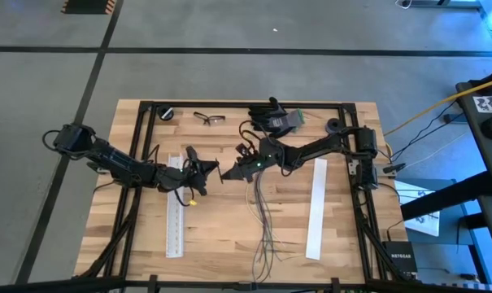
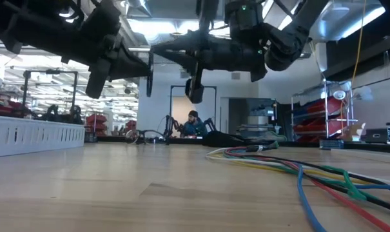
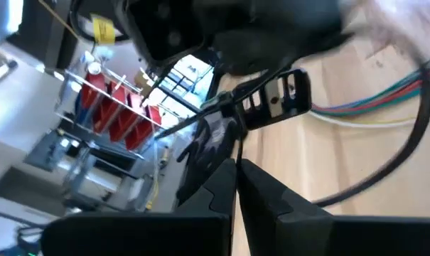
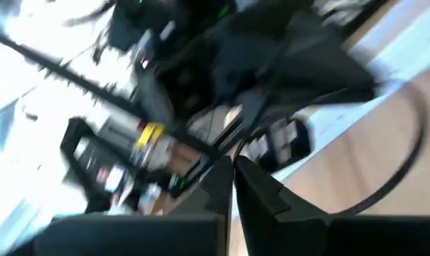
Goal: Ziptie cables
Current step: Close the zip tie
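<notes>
The cables are thin coloured wires that lie slack on the wooden table, bunched at their far end and splaying toward the near edge. They also show in the low view and the left wrist view. My left gripper and right gripper face each other tip to tip above the table's middle, just left of the bunched end. Both are shut on a thin black zip tie. My left gripper pinches a thin black strand of the zip tie between its two fingertips, coming level from the table's left. The strand runs on toward the other gripper, clear of the table. My right gripper pinches a thin black strand of the zip tie between its fingertips, coming level from the table's right. The gripper's own cable hangs out beside it above the wood.
Two long white strips lie on the table, one left and one right of the cables. Glasses, a small black roll and a dark bundle sit along the far edge. A person sits far behind.
</notes>
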`<action>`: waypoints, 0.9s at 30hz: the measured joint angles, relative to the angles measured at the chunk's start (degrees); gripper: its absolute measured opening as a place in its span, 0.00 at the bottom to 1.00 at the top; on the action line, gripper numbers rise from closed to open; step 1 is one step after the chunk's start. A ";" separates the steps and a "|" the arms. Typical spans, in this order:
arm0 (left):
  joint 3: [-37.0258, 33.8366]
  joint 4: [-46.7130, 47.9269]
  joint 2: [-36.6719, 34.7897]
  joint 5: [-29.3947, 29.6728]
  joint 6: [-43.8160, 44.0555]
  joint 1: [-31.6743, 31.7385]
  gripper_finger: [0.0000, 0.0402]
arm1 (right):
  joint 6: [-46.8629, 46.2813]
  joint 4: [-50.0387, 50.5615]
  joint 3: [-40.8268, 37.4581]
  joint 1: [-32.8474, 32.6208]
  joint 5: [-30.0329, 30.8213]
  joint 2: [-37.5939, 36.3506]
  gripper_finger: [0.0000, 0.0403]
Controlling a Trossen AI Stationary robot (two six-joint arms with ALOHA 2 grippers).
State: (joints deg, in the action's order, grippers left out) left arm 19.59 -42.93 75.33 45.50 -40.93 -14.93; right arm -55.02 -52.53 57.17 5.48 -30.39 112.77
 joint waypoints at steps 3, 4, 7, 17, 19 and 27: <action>0.00 -0.08 0.00 0.13 1.94 0.00 0.00 | 1.35 -0.97 0.00 1.59 -5.67 -0.02 0.08; 0.00 -0.09 0.00 0.28 2.86 0.02 0.00 | 1.56 -1.54 0.00 2.37 -7.34 -0.01 0.11; 0.00 -0.11 0.00 0.43 5.96 0.02 0.00 | 1.94 -3.05 0.00 5.42 -13.25 -0.05 0.22; -0.02 -0.07 0.00 0.39 23.16 0.04 0.00 | 21.61 2.47 -0.01 12.19 -12.63 -0.09 0.35; -0.02 -0.07 0.00 0.38 25.99 0.04 0.00 | 24.92 3.15 0.45 12.01 -12.84 -0.04 0.34; -0.04 0.32 0.00 -0.31 31.27 0.04 0.00 | 25.30 13.01 9.54 12.13 -15.70 -0.02 0.34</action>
State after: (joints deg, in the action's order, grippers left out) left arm 19.55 -42.61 75.33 45.19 -9.65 -14.90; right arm -29.72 -39.52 66.71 17.61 -46.09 112.75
